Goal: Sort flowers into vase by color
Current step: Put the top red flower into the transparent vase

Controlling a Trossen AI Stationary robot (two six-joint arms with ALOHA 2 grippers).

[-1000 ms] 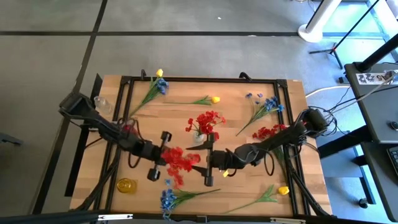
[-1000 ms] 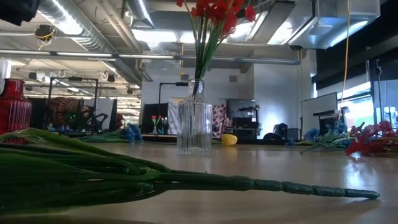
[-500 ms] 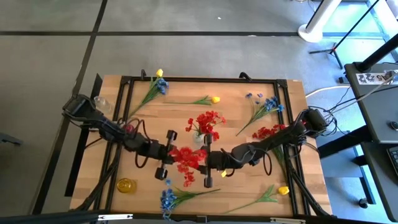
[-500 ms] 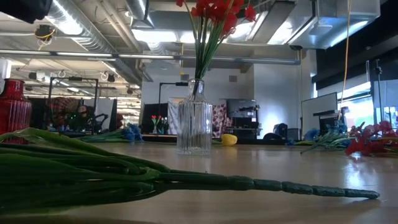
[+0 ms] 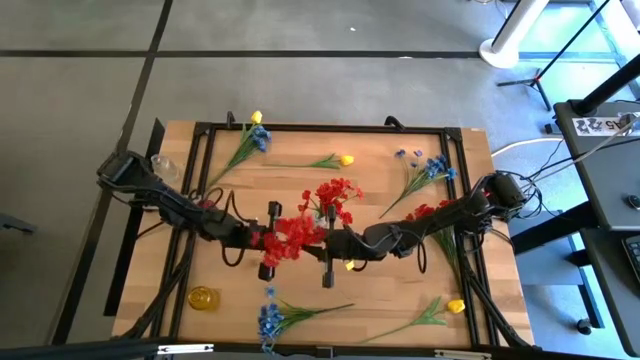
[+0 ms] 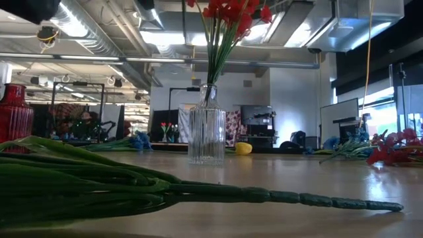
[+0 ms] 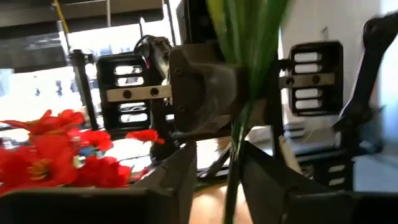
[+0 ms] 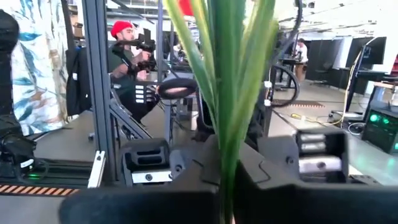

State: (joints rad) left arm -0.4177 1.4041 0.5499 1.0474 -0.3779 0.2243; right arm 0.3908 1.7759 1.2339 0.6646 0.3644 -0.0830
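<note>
A red flower spray (image 5: 290, 235) hangs mid-table, just left of the glass vase (image 6: 206, 133); the right gripper (image 5: 326, 243) is clamped on its green stem (image 8: 231, 118), the left gripper (image 5: 268, 238) slackened beside it.

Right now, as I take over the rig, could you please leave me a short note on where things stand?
Right hand: shut on the green stem of a red-bloomed artificial spray, above the table's centre.
Left hand: open around that same stem.
Done: red flowers stand in the clear ribbed glass vase.
Left: this spray goes to the vase; another red spray, blue sprays and yellow blooms lie on the wooden table.
</note>
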